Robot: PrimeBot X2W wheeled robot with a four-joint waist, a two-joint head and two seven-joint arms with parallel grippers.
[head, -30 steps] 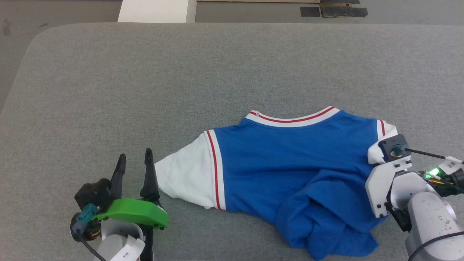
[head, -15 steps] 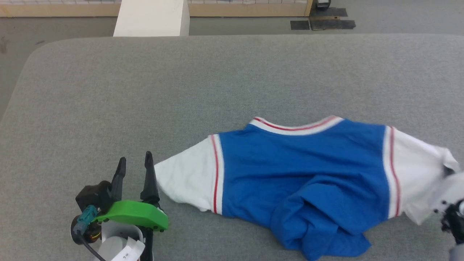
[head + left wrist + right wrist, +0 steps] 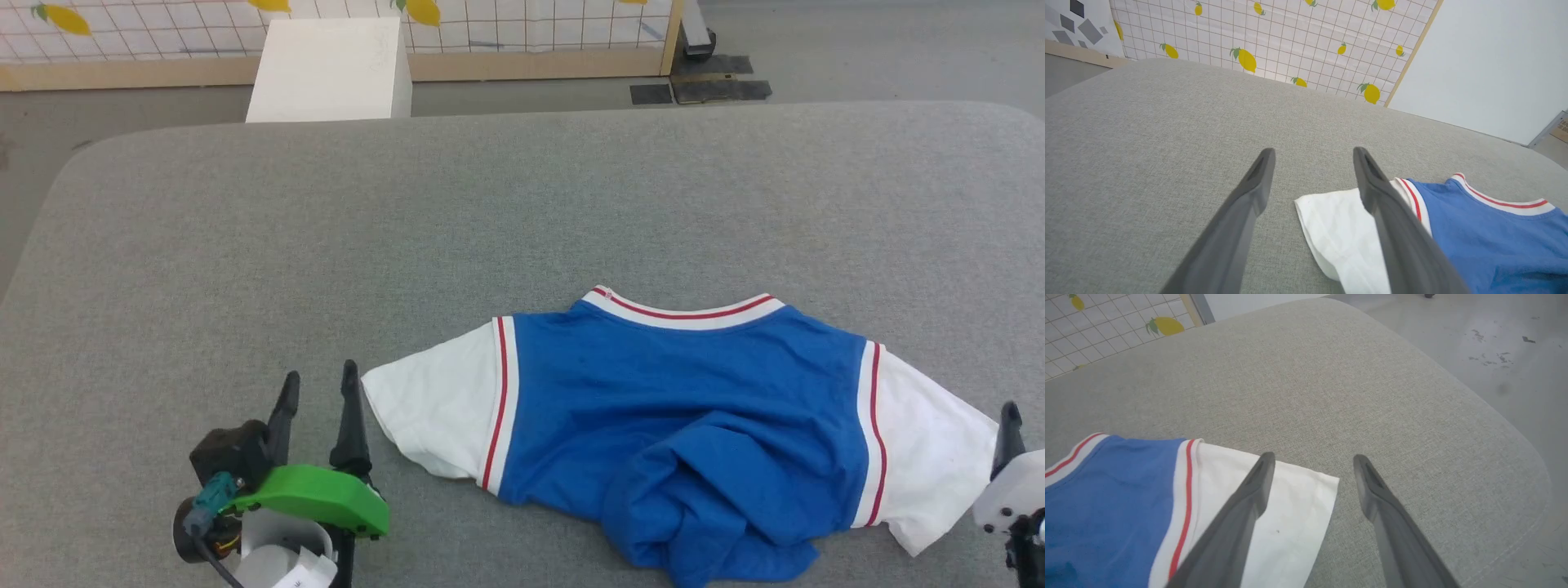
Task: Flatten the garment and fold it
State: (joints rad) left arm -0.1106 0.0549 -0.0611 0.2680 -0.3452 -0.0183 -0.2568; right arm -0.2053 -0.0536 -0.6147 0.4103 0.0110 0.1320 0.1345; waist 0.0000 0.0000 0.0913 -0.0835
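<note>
The garment (image 3: pixel 686 392) lies back side up on the grey fabric table (image 3: pixel 522 204), blue with white sleeves and a red-striped neck band. Both sleeves are spread out flat, while the lower hem is bunched in a heap (image 3: pixel 702 506) at the near edge. My left gripper (image 3: pixel 320 376) stands open just left of the left sleeve (image 3: pixel 1331 228), its right finger over the sleeve's edge in the left wrist view. My right gripper (image 3: pixel 1312 459) is open at the end of the right sleeve (image 3: pixel 1298 514), holding nothing; one fingertip (image 3: pixel 1010 420) shows in the head view.
A white box (image 3: pixel 326 69) stands on the floor past the table's far edge, before a lemon-patterned panel (image 3: pixel 490 24). Dark mats (image 3: pixel 702 86) lie on the floor there. The table's rounded right corner (image 3: pixel 1515 457) is close to my right gripper.
My right gripper drew the right sleeve out to the right, then let it go and opened. The head camera tilted up. The left gripper stayed put.
</note>
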